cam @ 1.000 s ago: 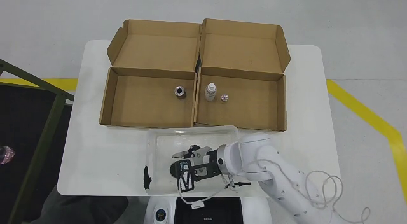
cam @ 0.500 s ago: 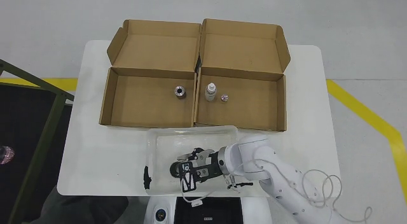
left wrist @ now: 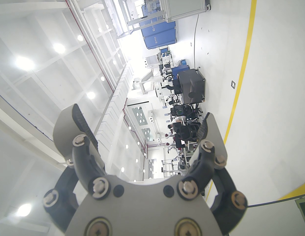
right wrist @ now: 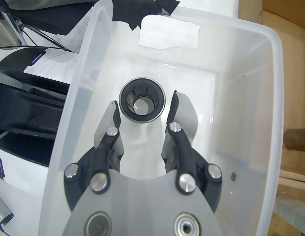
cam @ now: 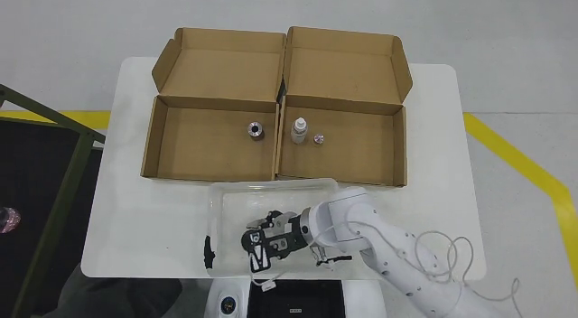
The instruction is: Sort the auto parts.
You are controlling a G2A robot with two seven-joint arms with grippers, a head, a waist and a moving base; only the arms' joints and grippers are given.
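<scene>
right hand spread, straddling 1 upright bushing inside bin | I judge: aligned for pinching

No readable print on cardboard boxes, plastic bin, bearing.

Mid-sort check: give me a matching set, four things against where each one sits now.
Things:
1. black sleeve
2. white part
3. metal ring
4. left gripper

Places:
A. left box
B. empty, pointing out into the hall
C. in the bin, at the open right gripper
D. right box

Pairs: 1-C, 2-D, 3-A, 4-B.
</scene>
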